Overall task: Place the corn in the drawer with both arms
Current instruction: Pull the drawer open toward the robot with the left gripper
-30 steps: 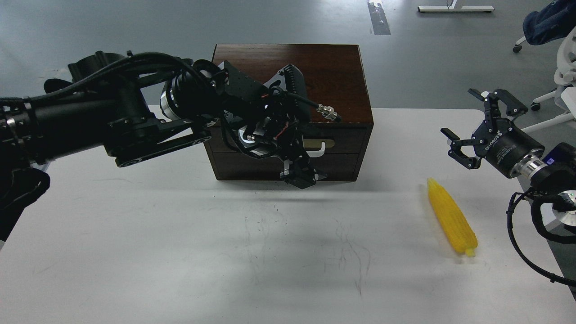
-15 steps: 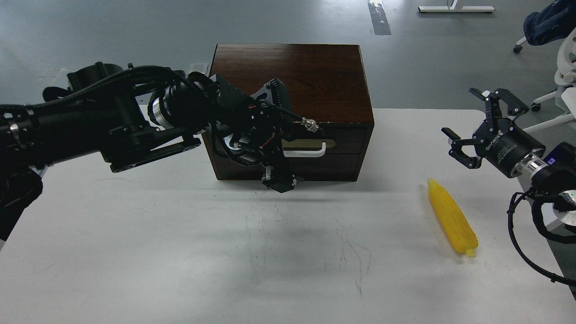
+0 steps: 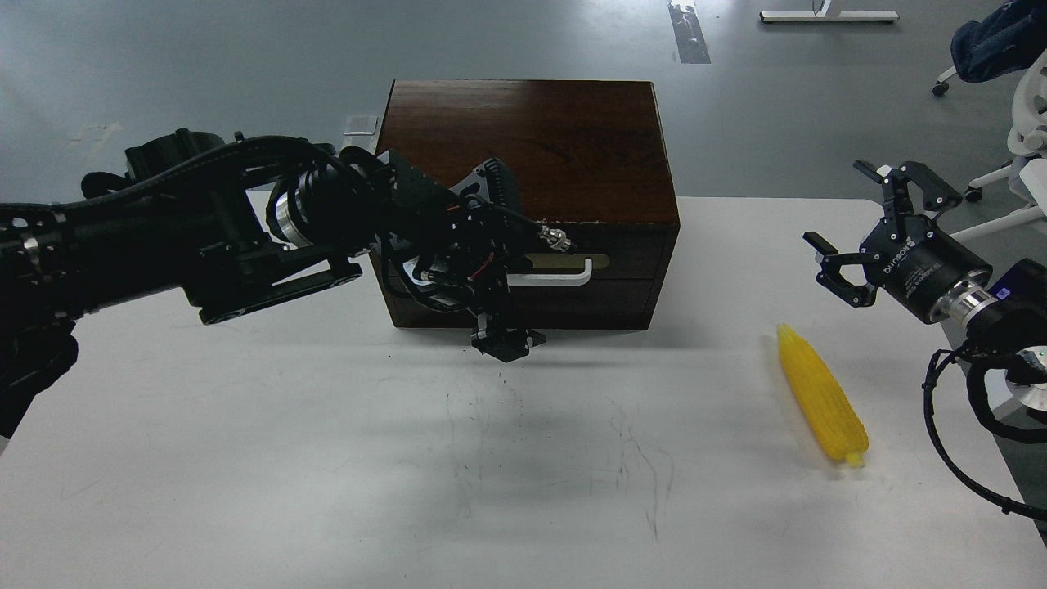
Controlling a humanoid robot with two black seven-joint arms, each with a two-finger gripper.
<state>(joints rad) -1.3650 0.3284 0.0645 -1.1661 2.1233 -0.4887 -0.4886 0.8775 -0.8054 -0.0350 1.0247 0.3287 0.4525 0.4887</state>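
Observation:
The yellow corn (image 3: 820, 394) lies on the white table at the right, its tip pointing away from me. The dark brown cabinet (image 3: 532, 147) stands at the table's back middle. Its upper drawer (image 3: 630, 252) is shut, with a white bar handle (image 3: 564, 278) on a brass plate. My left gripper (image 3: 503, 343) hangs in front of the cabinet's lower left front, below and left of the handle. It is dark and its fingers cannot be told apart. My right gripper (image 3: 838, 206) is open and empty, above and just behind the corn.
The white table (image 3: 327, 458) spreads wide in front of the cabinet, with faint scribble marks mid-table. Grey floor lies beyond. Office chairs (image 3: 1022, 106) stand off the table at the far right.
My left gripper has moved left and slightly down, away from the drawer handle, uncovering it. The right gripper and the corn have barely moved.

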